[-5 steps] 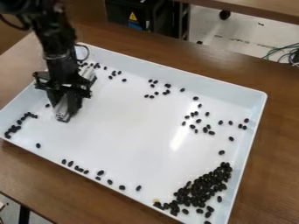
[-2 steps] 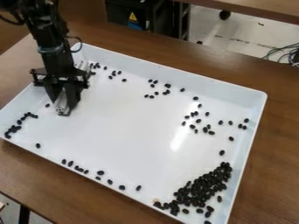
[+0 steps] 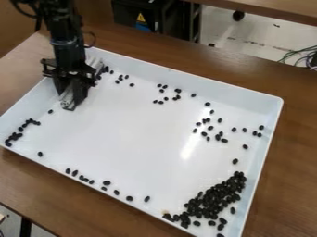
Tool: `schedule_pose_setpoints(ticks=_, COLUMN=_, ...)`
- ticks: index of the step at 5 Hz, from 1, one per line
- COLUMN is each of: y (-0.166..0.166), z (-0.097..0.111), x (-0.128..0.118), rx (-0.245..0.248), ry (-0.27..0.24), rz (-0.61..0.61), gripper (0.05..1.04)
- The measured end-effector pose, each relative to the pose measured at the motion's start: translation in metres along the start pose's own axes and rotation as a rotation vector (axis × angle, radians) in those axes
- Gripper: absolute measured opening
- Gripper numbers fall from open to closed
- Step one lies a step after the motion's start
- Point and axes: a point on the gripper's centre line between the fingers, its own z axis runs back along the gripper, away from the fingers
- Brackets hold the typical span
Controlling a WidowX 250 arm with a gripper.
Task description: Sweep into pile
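At the tray's upper left corner the black gripper point(image 3: 70, 98) hangs low, shut on a grey bar point(image 3: 67, 97) that runs from between its fingers up and right behind them. Black beans lie in the white tray point(image 3: 136, 134). The largest pile of beans point(image 3: 213, 199) is at the lower right. Loose beans point(image 3: 167, 95) are scattered along the far side, and others point(image 3: 209, 132) toward the right. Small rows of beans lie at the left corner point(image 3: 15, 135) and along the near edge point(image 3: 84, 178). Several beans sit just right of the gripper.
The tray's raised walls point(image 3: 186, 79) surround the beans on a brown wooden table point(image 3: 291, 152). Beyond the table are a black case point(image 3: 151, 16) on the floor, another table edge at the top and some cables point(image 3: 303, 56) at the right.
The gripper first shifted slightly left and up, then moved up and right toward the tray's far left corner, carrying the bar. The large pile looks unchanged.
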Motion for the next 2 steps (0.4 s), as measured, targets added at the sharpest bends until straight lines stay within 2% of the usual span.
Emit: schedule_pose_setpoints(ticks=2, y=-0.045, z=-0.004, x=-0.006, rx=0.055, ry=0.024, rz=-0.134, gripper=0.357)
